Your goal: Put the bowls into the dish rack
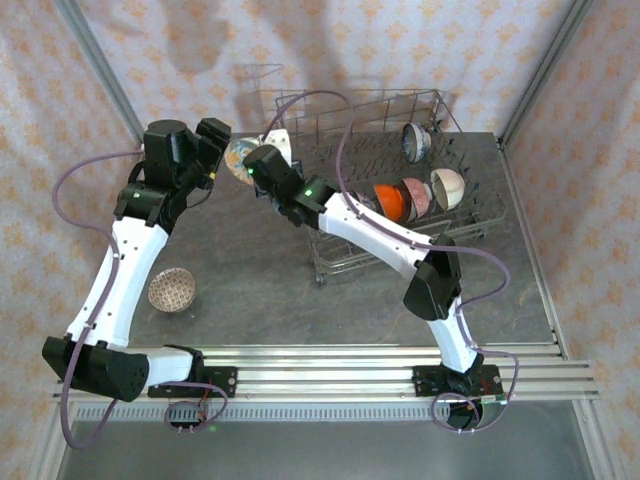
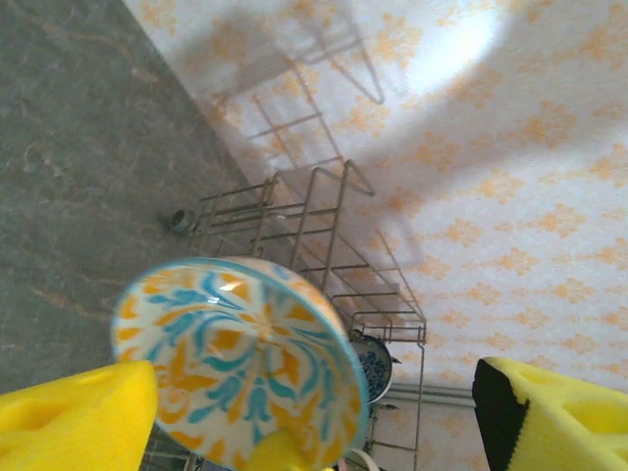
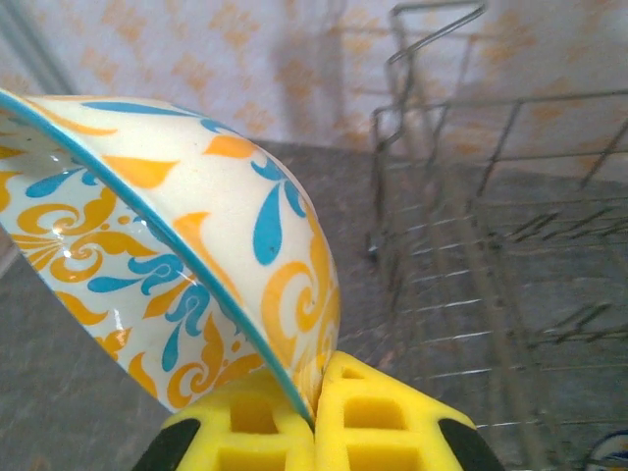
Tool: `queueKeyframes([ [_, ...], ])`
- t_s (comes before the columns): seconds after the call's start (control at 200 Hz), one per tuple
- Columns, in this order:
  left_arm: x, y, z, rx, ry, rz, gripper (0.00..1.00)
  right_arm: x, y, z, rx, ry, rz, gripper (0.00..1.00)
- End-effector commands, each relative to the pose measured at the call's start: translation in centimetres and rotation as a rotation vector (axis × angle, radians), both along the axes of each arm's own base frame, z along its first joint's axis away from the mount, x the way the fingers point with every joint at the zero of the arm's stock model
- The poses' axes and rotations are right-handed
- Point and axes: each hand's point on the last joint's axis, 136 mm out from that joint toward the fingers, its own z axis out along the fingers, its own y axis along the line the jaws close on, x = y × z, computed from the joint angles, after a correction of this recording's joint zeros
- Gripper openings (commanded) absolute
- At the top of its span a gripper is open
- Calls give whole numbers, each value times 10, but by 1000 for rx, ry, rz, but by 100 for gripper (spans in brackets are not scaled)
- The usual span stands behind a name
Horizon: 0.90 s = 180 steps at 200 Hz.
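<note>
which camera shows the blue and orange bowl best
The left wrist view: the blue and orange bowl faces the camera, nearly its whole patterned inside visible. The right wrist view crops it close, rim pinched between the right gripper's fingers. From the top it is small, partly hidden.

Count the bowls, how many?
6. In the rack: blue bowl, orange bowl, pink bowl, cream bowl; brown bowl on the table; flowery bowl in right gripper. Arms may hide more.

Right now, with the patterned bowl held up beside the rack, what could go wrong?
The right gripper pinches the patterned bowl only at its rim, so it may swing or slip. The open left gripper flanks the bowl closely and might knock it. The dish rack wires stand near; the bowl might strike them.
</note>
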Motion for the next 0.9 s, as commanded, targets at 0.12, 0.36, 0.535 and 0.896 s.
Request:
queueKeyframes([
  [0.12,-9,1,40,143,-137,-62,86,8,-84,64,8,-76,-291,0],
  [0.36,0,-13,9,173,-78,-153,87,15,-143,89,-60,-138,-456,0],
  [0.535,13,-34,-36,64,-15,-231,87,19,-180,95,-76,-143,-548,0],
  [0.896,33,-62,-96,75,98,-346,87,44,-235,83,-158,-135,-689,0],
])
